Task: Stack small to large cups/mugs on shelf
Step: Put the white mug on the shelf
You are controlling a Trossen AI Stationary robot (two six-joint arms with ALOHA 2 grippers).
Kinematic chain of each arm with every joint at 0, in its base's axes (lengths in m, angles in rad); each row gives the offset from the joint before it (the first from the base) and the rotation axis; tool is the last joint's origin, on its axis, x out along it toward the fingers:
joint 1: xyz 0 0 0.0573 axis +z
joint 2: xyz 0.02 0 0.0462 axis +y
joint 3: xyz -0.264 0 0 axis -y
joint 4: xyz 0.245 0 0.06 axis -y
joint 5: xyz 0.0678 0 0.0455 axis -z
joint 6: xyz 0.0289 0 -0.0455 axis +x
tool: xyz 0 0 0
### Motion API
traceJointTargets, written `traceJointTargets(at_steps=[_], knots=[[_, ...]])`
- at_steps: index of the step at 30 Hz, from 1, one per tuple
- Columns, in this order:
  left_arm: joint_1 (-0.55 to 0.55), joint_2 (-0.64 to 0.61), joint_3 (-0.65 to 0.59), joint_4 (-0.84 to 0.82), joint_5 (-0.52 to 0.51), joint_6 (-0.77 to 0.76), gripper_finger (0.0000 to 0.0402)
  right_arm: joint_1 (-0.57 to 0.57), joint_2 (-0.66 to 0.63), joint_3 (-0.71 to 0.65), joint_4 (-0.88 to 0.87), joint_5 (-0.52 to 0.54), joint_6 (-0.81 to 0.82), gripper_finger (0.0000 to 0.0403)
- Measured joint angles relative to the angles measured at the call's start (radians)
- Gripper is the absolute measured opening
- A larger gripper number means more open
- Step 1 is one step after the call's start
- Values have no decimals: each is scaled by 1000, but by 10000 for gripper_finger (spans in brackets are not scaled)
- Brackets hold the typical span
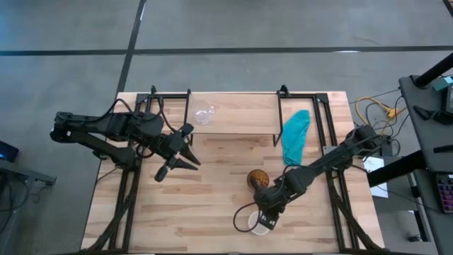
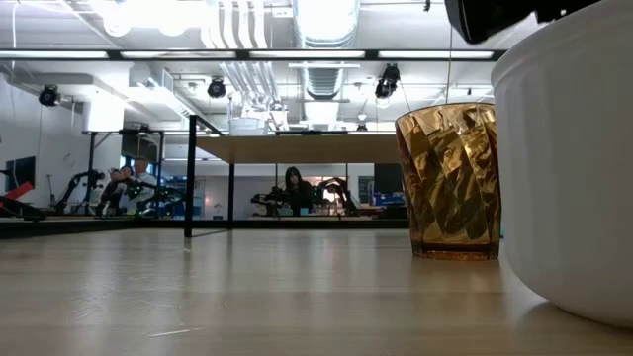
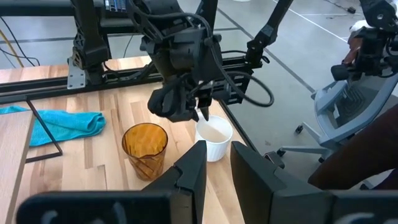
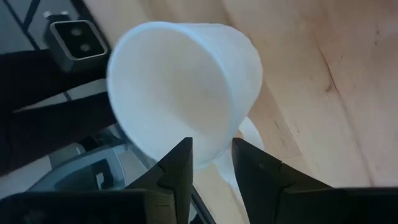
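Note:
The white mug (image 1: 259, 225) (image 3: 213, 138) (image 2: 574, 168) stands near the table's near edge, and my right gripper (image 1: 266, 221) (image 4: 210, 163) is at its rim. The amber tumbler (image 1: 257, 178) (image 2: 456, 181) (image 3: 145, 148) stands upright on the table just beyond the mug. The small clear glass cup (image 1: 204, 113) sits on the light-wood shelf (image 1: 237, 112) (image 2: 297, 148). My left gripper (image 1: 185, 150) (image 3: 217, 171) hovers open over the table's left half, touching nothing. My right gripper straddles the white mug's rim (image 4: 214, 152) next to the handle (image 4: 252, 132), with one finger (image 4: 177, 168) inside the mug and the other (image 4: 255, 171) outside. The fingers come from above, slanting down. The mug's base appears to rest on the table.
A teal cloth (image 1: 295, 134) (image 3: 59, 123) lies on the table at the shelf's right end. A small camera (image 4: 73, 37) sits at the near table edge close to the mug. Bare wood lies between the two arms. People and chairs show in the room beyond.

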Motion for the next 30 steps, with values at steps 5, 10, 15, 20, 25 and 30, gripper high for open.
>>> traceJointTargets(at_steps=[5,10,15,20,25,30], knots=[[0,0,3,0,0,-1,59,3,-55,2,0,11,-38,106],[0,3,10,2,0,-3,59,29,-134,2,-2,115,-83,107],[0,3,14,2,0,-3,59,80,-210,-1,-36,251,-149,107],[0,3,12,44,-3,-73,59,141,-265,-7,-51,295,-222,104],[0,3,8,131,-29,-105,59,188,-312,-9,-72,294,-231,98],[0,3,7,184,-94,-105,59,223,-341,-28,-82,321,-318,92]])
